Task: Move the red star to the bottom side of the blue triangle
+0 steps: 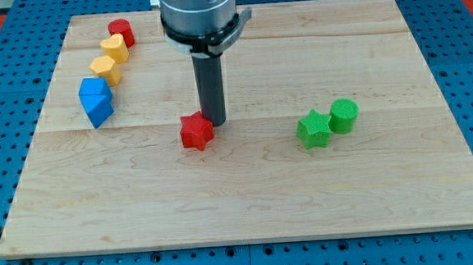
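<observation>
The red star [196, 132] lies near the middle of the wooden board [249, 197]. My tip [215, 120] stands right next to the star's upper right side, touching or nearly touching it. The blue triangle [95, 101] lies at the view's left, well to the left of the star and a little higher. The rod hangs from the arm's grey body [200, 15] at the view's top.
A red cylinder [121, 32], a yellow heart [114, 49] and a yellow block [104, 69] run in a line above the blue triangle. A green star [314, 129] and a green cylinder [343, 115] lie together at the view's right.
</observation>
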Available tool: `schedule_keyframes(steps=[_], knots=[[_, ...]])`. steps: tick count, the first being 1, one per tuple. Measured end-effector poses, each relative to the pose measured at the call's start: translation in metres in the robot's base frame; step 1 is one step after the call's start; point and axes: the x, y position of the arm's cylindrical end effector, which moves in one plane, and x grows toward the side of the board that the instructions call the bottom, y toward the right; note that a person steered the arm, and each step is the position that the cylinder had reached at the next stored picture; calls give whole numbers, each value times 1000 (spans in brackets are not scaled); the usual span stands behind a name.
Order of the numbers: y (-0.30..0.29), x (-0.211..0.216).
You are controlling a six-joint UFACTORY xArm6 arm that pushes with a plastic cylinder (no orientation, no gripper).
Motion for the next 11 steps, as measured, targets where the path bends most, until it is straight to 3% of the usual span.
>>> schedule_keyframes(steps=[5,6,8,10,11], knots=[[-8,24],[-24,14],[-118,2],[-103,35],[-129,37]])
